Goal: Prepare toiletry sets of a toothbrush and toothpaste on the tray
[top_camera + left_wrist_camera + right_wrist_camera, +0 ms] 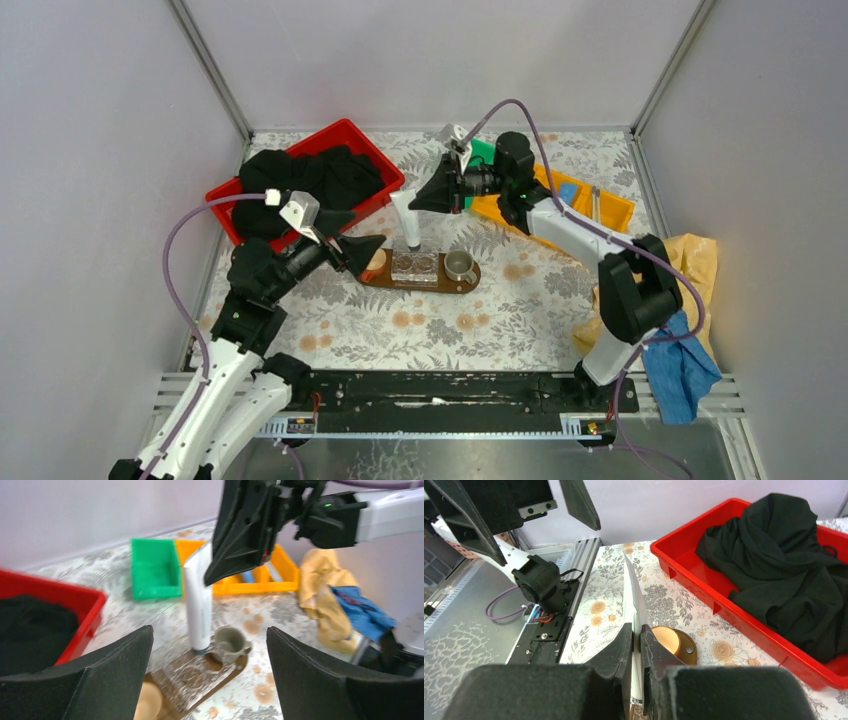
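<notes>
The dark brown tray lies mid-table and carries a clear holder, a grey cup and a tan cup. My right gripper is shut on the top of a whitish toothpaste tube and holds it upright, cap end down well above the holder. In the right wrist view the fingers pinch the tube. My left gripper is open and empty at the tray's left end, facing the tube. A blue tube and a slim toothbrush lie in the orange bin.
A red crate holding black cloth stands at the back left. A green bin sits beside the orange bin. Yellow cloth and blue cloth lie at the right edge.
</notes>
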Motion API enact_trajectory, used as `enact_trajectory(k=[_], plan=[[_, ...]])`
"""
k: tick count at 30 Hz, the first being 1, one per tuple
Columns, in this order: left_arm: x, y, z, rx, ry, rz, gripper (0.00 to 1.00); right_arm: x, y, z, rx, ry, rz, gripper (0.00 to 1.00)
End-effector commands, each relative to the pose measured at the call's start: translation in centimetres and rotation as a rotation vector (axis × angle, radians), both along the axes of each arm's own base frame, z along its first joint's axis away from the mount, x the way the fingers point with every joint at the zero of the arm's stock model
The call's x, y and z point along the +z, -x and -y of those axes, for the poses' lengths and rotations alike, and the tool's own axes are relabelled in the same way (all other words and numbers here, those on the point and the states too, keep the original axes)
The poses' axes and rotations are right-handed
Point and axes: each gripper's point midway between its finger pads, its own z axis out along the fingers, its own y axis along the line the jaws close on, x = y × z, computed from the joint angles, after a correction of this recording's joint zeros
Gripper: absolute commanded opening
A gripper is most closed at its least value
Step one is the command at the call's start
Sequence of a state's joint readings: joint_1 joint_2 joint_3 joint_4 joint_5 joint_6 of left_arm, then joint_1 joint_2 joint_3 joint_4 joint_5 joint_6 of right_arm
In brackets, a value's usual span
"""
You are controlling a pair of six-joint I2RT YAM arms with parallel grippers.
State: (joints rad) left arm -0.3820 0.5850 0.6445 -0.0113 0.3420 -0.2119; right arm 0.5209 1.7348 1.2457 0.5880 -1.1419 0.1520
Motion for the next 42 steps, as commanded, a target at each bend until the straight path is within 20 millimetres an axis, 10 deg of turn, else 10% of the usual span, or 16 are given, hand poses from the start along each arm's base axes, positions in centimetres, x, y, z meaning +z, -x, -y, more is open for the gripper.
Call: enact_trajectory(k=[1, 9, 21, 35, 42], plan=[[4.7, 3.0, 3.6, -0.318, 0.094, 0.058, 0.88, 5.2, 3.1, 1.0, 0.067, -0.08, 0.137, 0.0], [7.4, 1.8, 2.8, -0.461, 0.149, -0.019, 0.88, 6.3, 5.3, 2.1, 0.103, -0.074, 0.142, 0.0], [6.2, -0.3, 4.1, -0.448, -0.01, 0.0, 0.84, 5.6, 5.9, 1.8, 0.117, -0.047, 0.119, 0.0], [3.0, -1.9, 6.9, -0.481, -0.204, -0.103, 0.56, 5.4, 6.1, 1.2, 0.125, -0.031, 0.115, 0.0], [2.1, -1.9, 7.9, -0.513, -0.255, -0.141, 0.2, 5.2, 6.2, 1.3, 0.123, -0.027, 0.117, 0.0]])
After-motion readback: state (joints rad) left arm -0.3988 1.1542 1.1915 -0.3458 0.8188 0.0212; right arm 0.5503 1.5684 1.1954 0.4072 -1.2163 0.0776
